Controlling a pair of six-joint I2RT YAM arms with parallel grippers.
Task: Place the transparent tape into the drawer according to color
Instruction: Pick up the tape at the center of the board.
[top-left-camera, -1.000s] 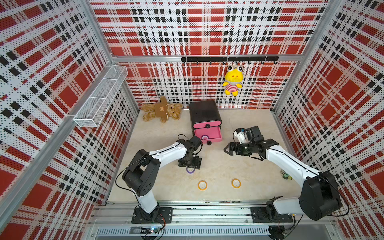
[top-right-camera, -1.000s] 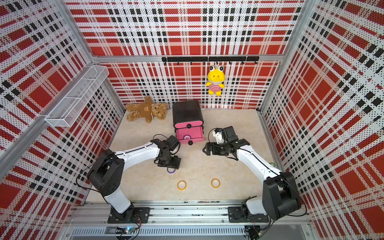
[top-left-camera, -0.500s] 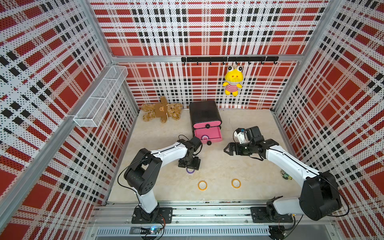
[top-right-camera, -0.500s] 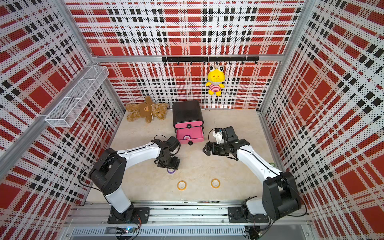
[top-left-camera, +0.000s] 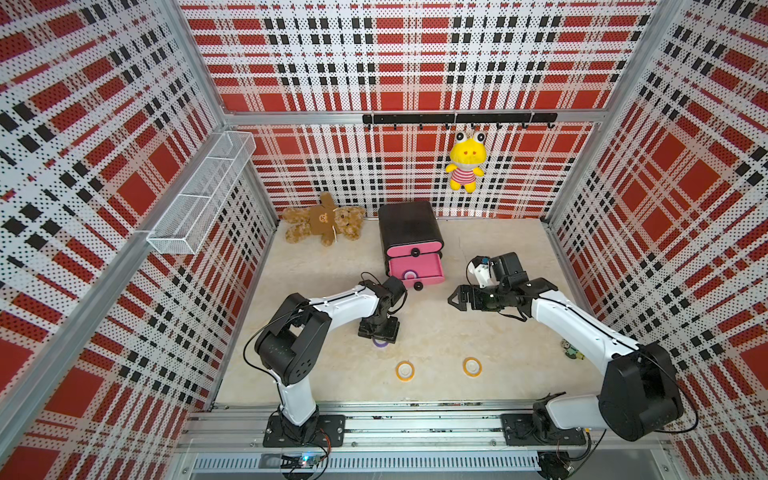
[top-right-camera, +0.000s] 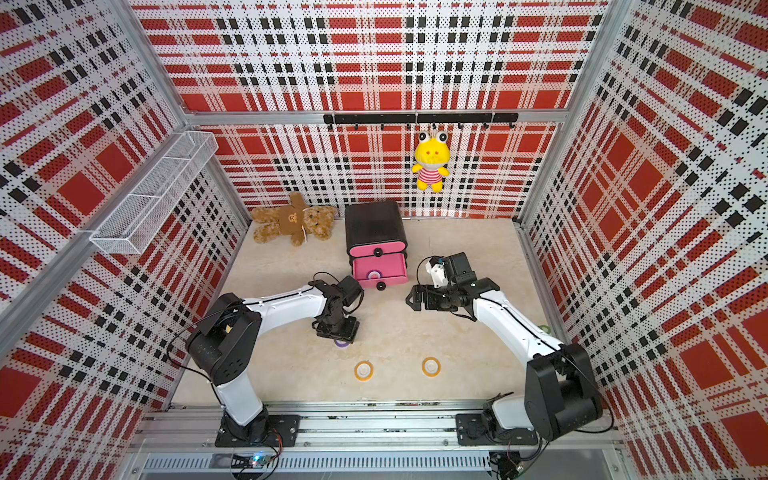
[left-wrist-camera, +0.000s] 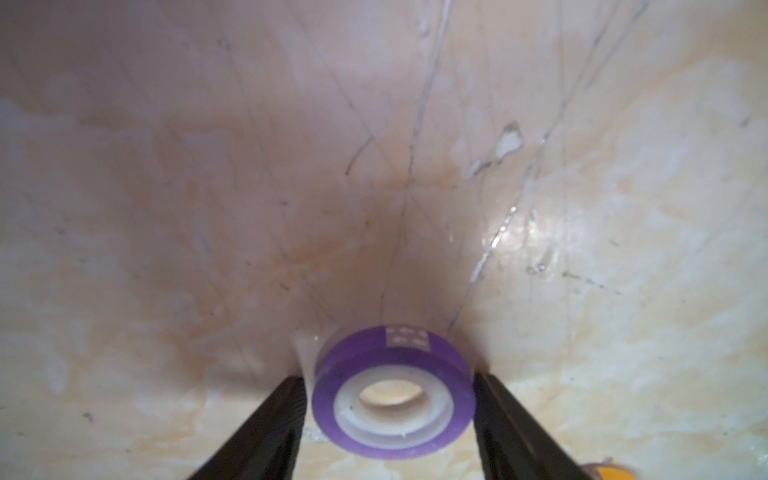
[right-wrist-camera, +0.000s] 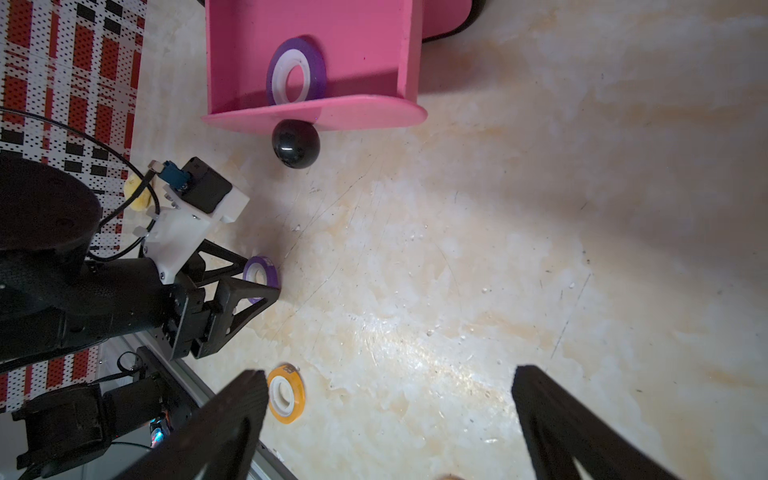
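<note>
The black drawer chest (top-left-camera: 409, 224) stands at the back, and the pink drawer (top-left-camera: 432, 272) under its top front is pulled out. One purple transparent tape (top-left-camera: 410, 274) (right-wrist-camera: 296, 72) lies inside it. A second purple tape (left-wrist-camera: 392, 399) (top-left-camera: 380, 343) rests on the table in front of the chest. My left gripper (left-wrist-camera: 390, 378) (top-left-camera: 379, 332) points down over it, with a finger against each side. Two orange tapes (top-left-camera: 404, 370) (top-left-camera: 472, 366) lie nearer the front edge. My right gripper (right-wrist-camera: 388, 372) (top-left-camera: 453, 298) hovers open and empty to the right of the drawer.
A brown teddy bear (top-left-camera: 322, 222) lies at the back left beside the chest. A yellow plush (top-left-camera: 465, 162) hangs from the black hook rail. A white wire basket (top-left-camera: 203, 195) is fixed to the left wall. A small greenish object (top-left-camera: 571, 351) sits by the right wall.
My left gripper's fingers have narrowed onto the purple tape on the table. The left arm has moved slightly lower, and the right gripper is as it was.
</note>
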